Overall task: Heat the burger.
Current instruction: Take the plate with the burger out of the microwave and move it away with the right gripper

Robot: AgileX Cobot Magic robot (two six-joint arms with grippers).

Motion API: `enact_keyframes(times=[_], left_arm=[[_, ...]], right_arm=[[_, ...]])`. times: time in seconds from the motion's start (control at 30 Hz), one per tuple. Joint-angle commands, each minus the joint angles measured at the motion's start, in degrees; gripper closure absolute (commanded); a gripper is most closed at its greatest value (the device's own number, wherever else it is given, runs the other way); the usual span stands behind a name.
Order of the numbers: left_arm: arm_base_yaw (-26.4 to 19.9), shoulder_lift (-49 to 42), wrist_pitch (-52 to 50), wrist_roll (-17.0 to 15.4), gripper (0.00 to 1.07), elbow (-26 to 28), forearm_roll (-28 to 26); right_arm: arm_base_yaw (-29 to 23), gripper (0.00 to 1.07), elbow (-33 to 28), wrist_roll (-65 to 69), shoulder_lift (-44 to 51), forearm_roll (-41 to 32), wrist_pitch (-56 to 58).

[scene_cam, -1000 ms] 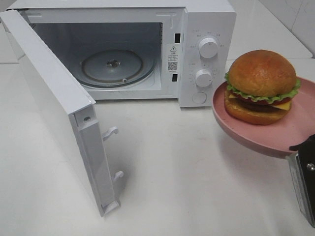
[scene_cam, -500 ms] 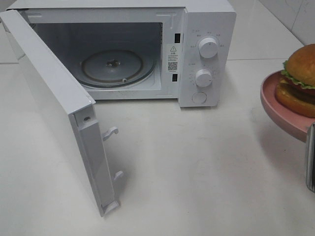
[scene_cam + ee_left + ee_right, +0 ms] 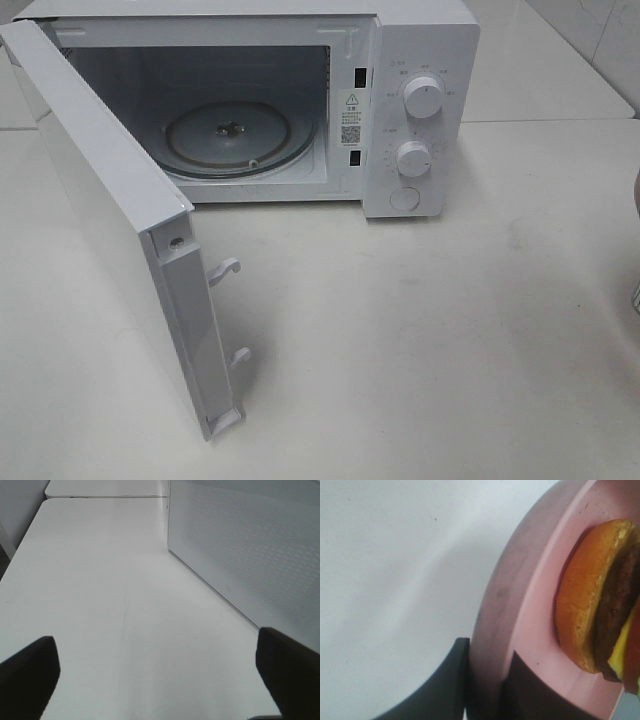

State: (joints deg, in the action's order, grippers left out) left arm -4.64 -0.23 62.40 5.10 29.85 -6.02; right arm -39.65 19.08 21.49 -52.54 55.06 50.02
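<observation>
The microwave door (image 3: 120,230) stands swung wide at nine o'clock and the glass turntable (image 3: 235,135) lies bare, seemingly ready for the food, while the left pincer (image 3: 160,665) hangs spread over bare worktop (image 3: 100,580) just beside the door. The right pincer (image 3: 487,680) pinches the rim of the pink plate (image 3: 530,625) carrying the burger (image 3: 600,600). In the overhead view both are cut off past three o'clock.

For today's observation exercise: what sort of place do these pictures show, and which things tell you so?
Probably a kitchen-style test bench: a white microwave stands open on a plain white table, its glass turntable bare, and a burger waits on a pink plate.
</observation>
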Motion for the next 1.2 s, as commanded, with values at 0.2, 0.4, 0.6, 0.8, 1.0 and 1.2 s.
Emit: enact_keyframes(times=[0.2, 0.4, 0.6, 0.8, 1.0, 1.2], left_arm=[[0.00, -1.03, -0.86, -0.17, 0.07, -0.11, -0.11], [0.00, -1.03, -0.86, -0.17, 0.07, -0.11, -0.11], [0.00, -1.03, -0.86, -0.17, 0.07, -0.11, -0.11], [0.00, -1.03, -0.86, -0.17, 0.07, -0.11, -0.11], [0.00, -1.03, -0.86, -0.17, 0.07, -0.11, -0.11], [0.00, -1.03, -0.86, -0.17, 0.07, -0.11, -0.11]], right_arm=[[0.23, 1.07, 4.30, 13.46, -10.26, 4.18, 5.39], [0.23, 1.06, 8.42, 21.31, -19.31, 3.90, 6.07], [0.29, 1.05, 12.20, 29.91, -28.36, 3.78, 7.10], [0.40, 1.04, 12.95, 36.38, -34.72, 5.44, 4.81], [3.50, 1.04, 12.95, 38.73, -39.99, 5.79, 1.55], [7.51, 1.03, 13.52, 41.42, -45.44, 6.02, -1.32]])
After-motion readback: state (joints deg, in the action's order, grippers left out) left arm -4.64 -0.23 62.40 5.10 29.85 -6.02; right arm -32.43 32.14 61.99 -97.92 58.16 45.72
